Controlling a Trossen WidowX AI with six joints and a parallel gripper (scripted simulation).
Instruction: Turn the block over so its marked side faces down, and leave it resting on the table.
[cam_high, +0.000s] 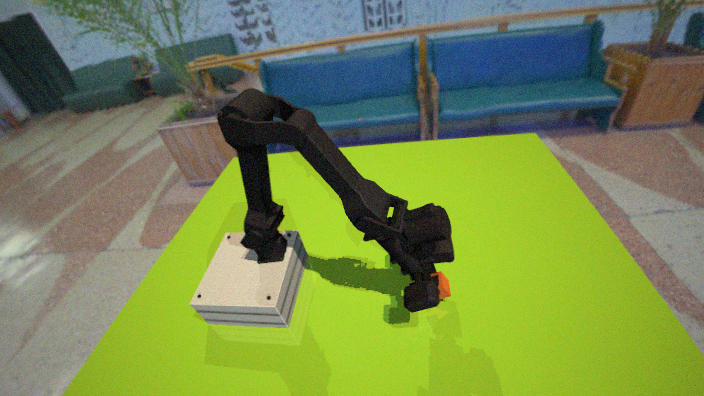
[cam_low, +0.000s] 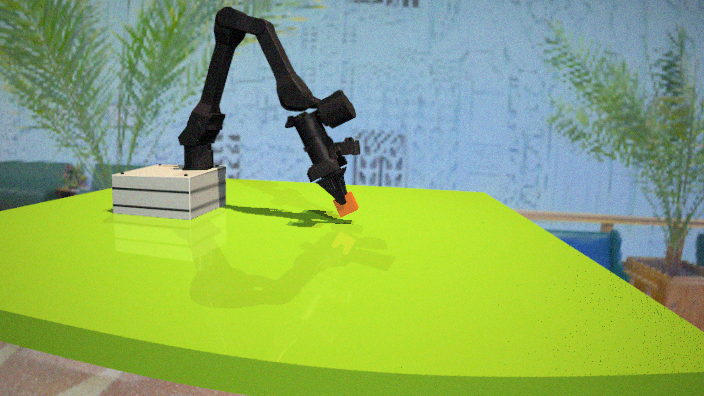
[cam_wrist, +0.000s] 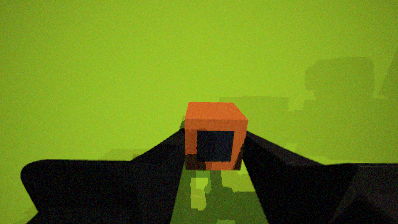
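Two blue benches (cam_high: 430, 85) line the far wall behind a wooden rail (cam_high: 450, 27). Wooden planters (cam_high: 655, 90) hold leafy plants (cam_low: 660, 135), and the tiled floor (cam_high: 75, 210) surrounds the lime-green counter (cam_high: 525, 250).

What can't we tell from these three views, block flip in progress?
- Top: block mostly hidden behind the gripper; dark mark not visible.
- Exterior: block too small to show its mark.
- Wrist: fingers cover the block's side faces; underside hidden.
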